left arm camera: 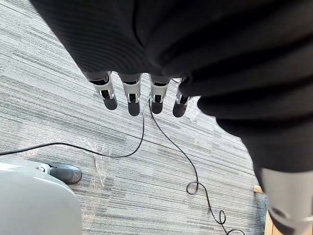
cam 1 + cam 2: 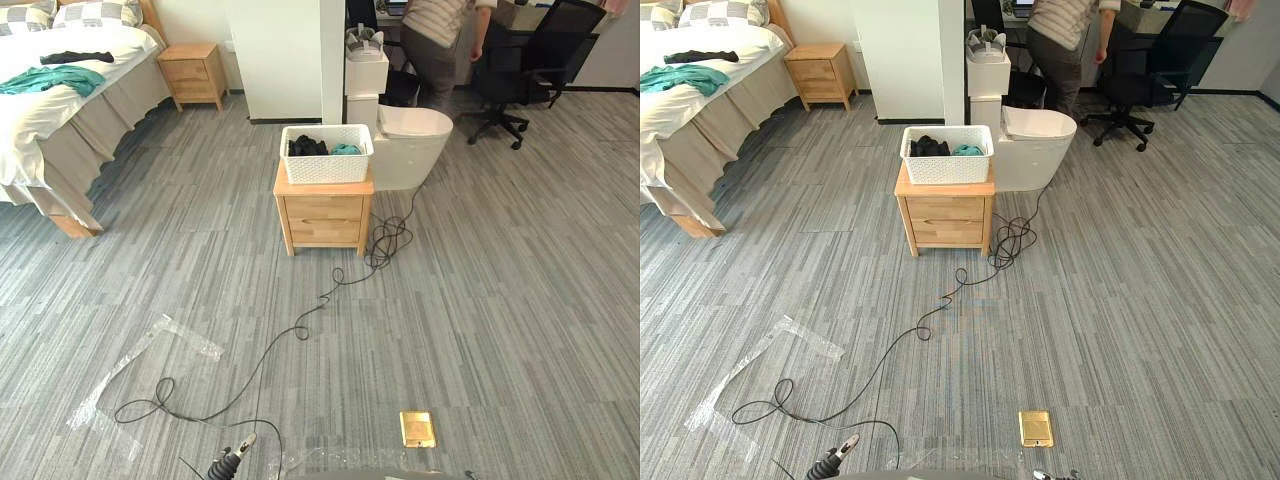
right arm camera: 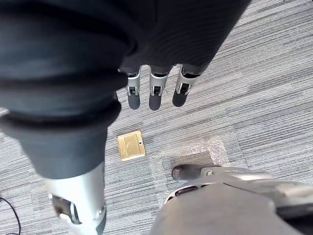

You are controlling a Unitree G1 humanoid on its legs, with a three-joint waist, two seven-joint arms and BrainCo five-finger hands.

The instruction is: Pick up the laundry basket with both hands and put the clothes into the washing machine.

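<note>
A white lattice laundry basket (image 2: 326,153) stands on a small wooden nightstand (image 2: 323,215) in the middle of the room, well ahead of me. It holds dark clothes (image 2: 306,147) and a teal piece (image 2: 346,149). Right behind it sits a white toilet-shaped unit (image 2: 410,145). My left hand (image 1: 132,93) hangs over the grey floor with straight fingers and holds nothing. My right hand (image 3: 154,93) hangs the same way above a brass floor plate (image 3: 130,146), fingers straight and bare.
A bed (image 2: 60,100) with teal and black clothes lies at the far left, a second nightstand (image 2: 193,72) beside it. A white pillar (image 2: 285,55) rises behind the basket. A person (image 2: 436,40) stands by an office chair (image 2: 535,55). Clear plastic strips (image 2: 140,365) lie on the floor.
</note>
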